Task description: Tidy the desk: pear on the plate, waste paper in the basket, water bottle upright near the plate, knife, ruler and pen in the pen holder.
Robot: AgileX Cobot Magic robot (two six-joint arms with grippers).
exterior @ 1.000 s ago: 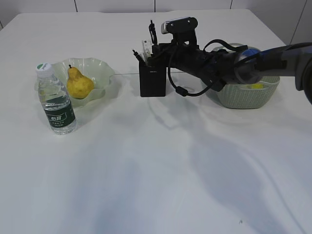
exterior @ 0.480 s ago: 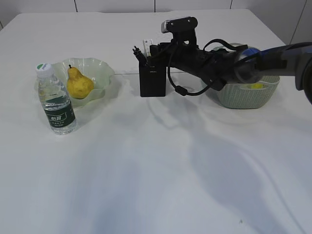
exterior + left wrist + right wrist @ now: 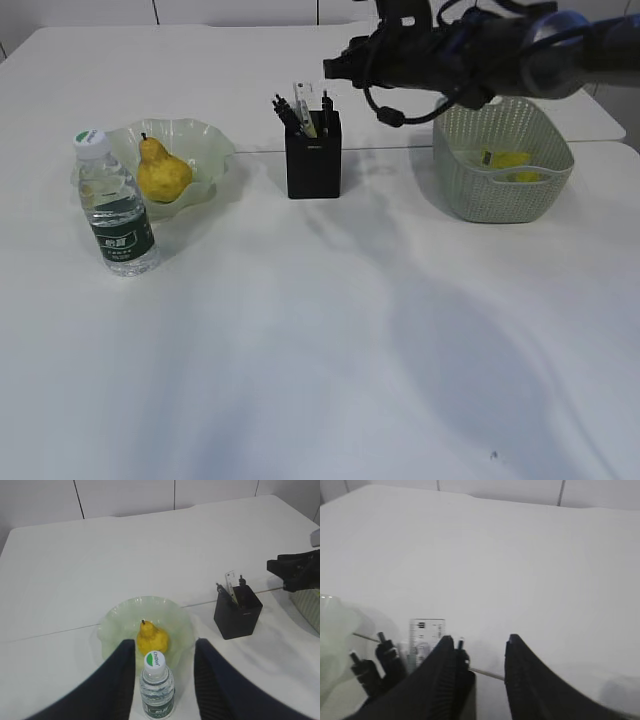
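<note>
The yellow pear (image 3: pixel 163 172) sits on the pale green plate (image 3: pixel 205 142). The water bottle (image 3: pixel 116 208) stands upright just in front of the plate. The black pen holder (image 3: pixel 313 158) holds the clear ruler (image 3: pixel 301 102) and several dark handles. The basket (image 3: pixel 505 170) holds the yellow waste paper (image 3: pixel 507 159). My right gripper (image 3: pixel 334 68) hovers open and empty above the holder; its wrist view shows the gripper (image 3: pixel 480 640), the ruler (image 3: pixel 426 635) and a pen (image 3: pixel 461 649). My left gripper (image 3: pixel 165 647) is open above the bottle (image 3: pixel 157 690), with the pear (image 3: pixel 152 639) beyond.
The white desk (image 3: pixel 330 340) stretches wide in front of the objects. A table seam runs behind the pen holder. The left wrist view also shows the pen holder (image 3: pixel 238 614) and the right gripper's dark tip (image 3: pixel 292 570) at the right edge.
My right gripper has opened its hold at the pen holder, risen and drawn back to the right. A pen now stands in the holder. The basket is now uncovered.
</note>
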